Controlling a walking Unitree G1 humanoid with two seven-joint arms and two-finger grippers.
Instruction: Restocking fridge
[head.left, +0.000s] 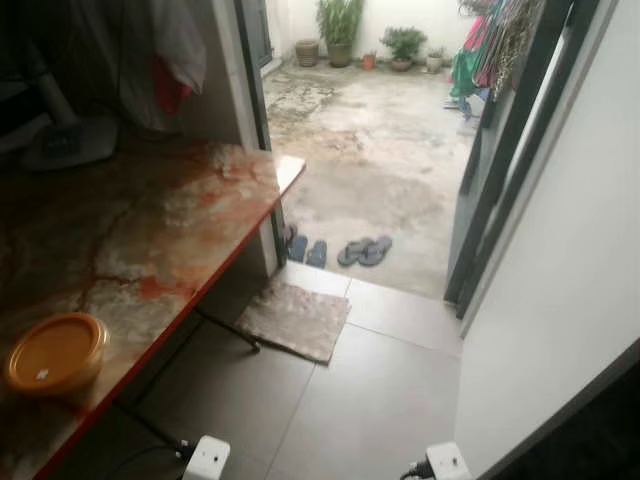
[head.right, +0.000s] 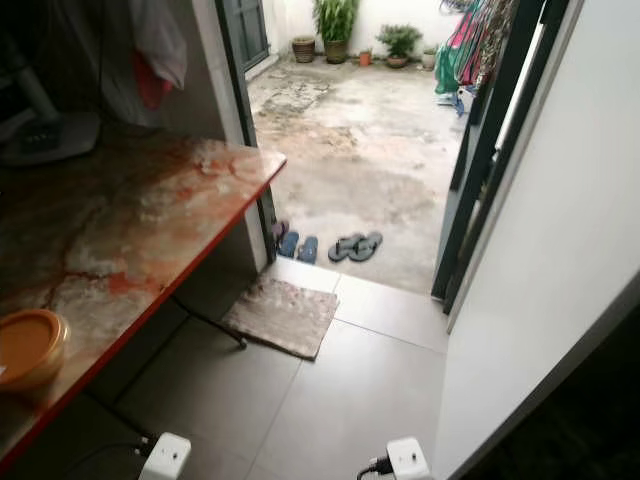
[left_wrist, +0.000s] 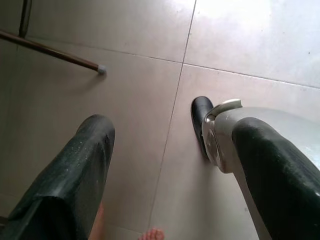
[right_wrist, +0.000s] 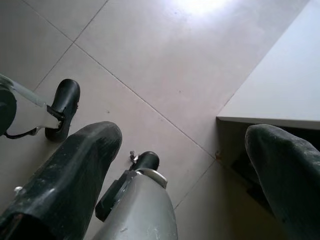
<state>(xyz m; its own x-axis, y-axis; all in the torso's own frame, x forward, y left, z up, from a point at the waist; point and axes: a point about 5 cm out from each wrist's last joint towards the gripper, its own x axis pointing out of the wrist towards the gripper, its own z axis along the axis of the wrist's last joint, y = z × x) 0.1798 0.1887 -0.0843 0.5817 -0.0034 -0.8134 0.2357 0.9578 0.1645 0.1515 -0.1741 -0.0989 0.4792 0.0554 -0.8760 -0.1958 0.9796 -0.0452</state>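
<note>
A tall white panel, perhaps the fridge's side, rises on my right; its lower white corner stands on the floor tiles. My left gripper hangs at my side, pointing at the tiled floor, open with nothing between its black fingers. My right gripper hangs the same way beside the white corner, open and holding nothing. An orange lidded bowl sits at the near end of the reddish marble counter on my left.
Straight ahead an open doorway leads to a concrete courtyard with potted plants. A doormat and two pairs of slippers lie at the threshold. A thin table leg slants under the counter. A person's bare toes stand close behind my foot.
</note>
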